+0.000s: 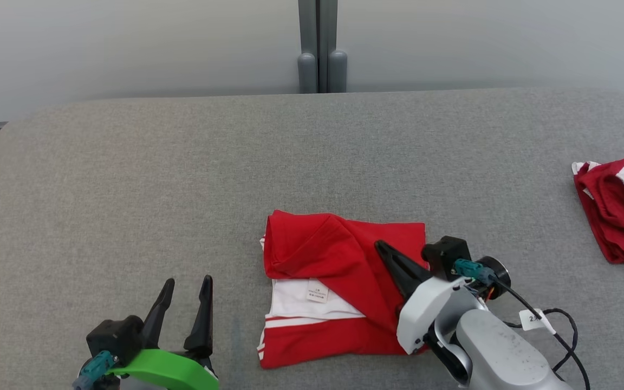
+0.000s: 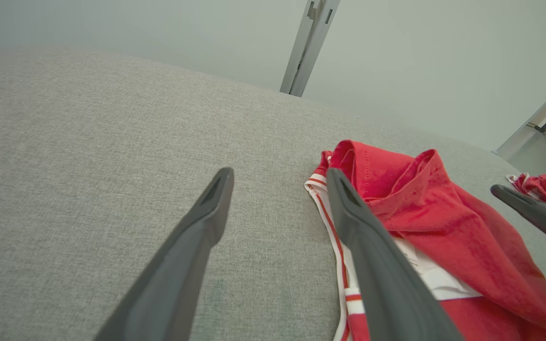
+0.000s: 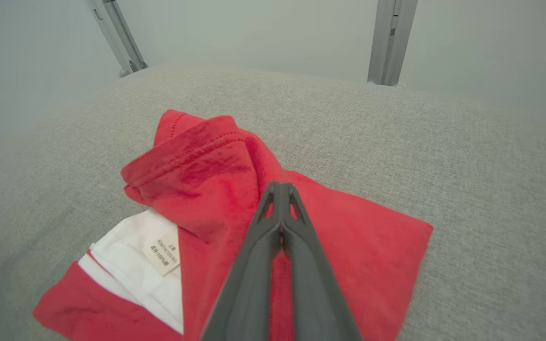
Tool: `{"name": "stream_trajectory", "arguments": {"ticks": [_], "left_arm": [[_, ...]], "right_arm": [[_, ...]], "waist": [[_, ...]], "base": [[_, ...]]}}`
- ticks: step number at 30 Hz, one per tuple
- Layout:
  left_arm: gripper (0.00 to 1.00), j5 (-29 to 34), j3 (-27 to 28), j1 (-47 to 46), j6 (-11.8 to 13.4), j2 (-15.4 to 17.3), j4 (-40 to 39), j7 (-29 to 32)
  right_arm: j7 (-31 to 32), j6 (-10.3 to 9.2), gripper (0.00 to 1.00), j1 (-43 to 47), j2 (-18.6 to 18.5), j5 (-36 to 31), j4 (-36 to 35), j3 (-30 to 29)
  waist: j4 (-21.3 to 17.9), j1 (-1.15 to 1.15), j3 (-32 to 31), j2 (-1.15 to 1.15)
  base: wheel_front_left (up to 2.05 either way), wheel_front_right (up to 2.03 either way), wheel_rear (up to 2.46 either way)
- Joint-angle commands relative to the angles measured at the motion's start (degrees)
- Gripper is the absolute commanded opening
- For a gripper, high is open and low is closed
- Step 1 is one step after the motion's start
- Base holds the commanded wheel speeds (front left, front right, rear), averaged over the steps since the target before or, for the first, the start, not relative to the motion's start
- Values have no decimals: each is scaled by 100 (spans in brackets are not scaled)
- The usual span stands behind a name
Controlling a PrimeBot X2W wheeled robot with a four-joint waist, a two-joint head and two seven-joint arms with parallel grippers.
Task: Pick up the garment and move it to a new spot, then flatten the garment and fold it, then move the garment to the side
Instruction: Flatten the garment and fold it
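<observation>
Red garment [image 1: 339, 254], folded squarish with white lining and label [image 1: 317, 291] showing, sits centre-front on the grey surface [image 1: 128, 189]. Right gripper [image 3: 280, 187] is clamped tight, tips on the top flap; whether any cloth is pinched, can't tell. Left gripper [image 1: 188, 281] gapes wide, empty, just beside it. The flap's crease runs diagonally, far-left to near-right; the striped edge faces left.

Grey woven table top [image 1: 128, 179], rounded at its far corners. Near its right edge, a second red-and-white garment [image 1: 623, 208] — crumpled. Behind, a grey upright post [image 1: 320, 46] — pale wall [image 1: 128, 43] on both sides.
</observation>
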Motion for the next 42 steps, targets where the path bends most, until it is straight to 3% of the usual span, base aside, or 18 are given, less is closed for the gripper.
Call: {"name": "stream_trajectory", "arguments": {"ticks": [1,14,26,30,35,40,41,42], "left_arm": [[100,-12,2,-66,36,42,-19,-9],[100,6,47,-168,4,7,19,-13],[100,51,100,-217,-23,-41,42,-16],[100,51,120,-209,-27,-55,63,-17],[100,105,206,-198,-27,-83,29,-17],[100,230,304,-197,-58,-162,-17,-18],[100,260,331,-207,-68,-179,-24,-18],[100,323,362,-227,-74,-189,-41,-18]], "right_arm": [[54,-6,0,42,-21,3,46,55],[24,-6,0,-263,-16,6,725,361],[103,-6,0,-377,-22,681,190,2225],[84,-6,0,-386,-24,667,185,2605],[-54,-6,0,-505,-23,655,201,2538],[-177,-6,0,-586,-19,444,102,1939],[-187,-6,4,-586,-20,374,66,1799],[-187,-6,18,-570,-22,284,-8,1605]], "waist": [[56,0,61,0],[302,0,270,0],[303,0,328,0],[286,0,335,0],[226,0,313,0],[83,0,196,0],[50,0,169,0],[10,0,137,0]], "base": [[0,0,0],[0,0,0],[0,0,0],[0,0,0],[0,0,0],[0,0,0],[0,0,0],[0,0,0]]}}
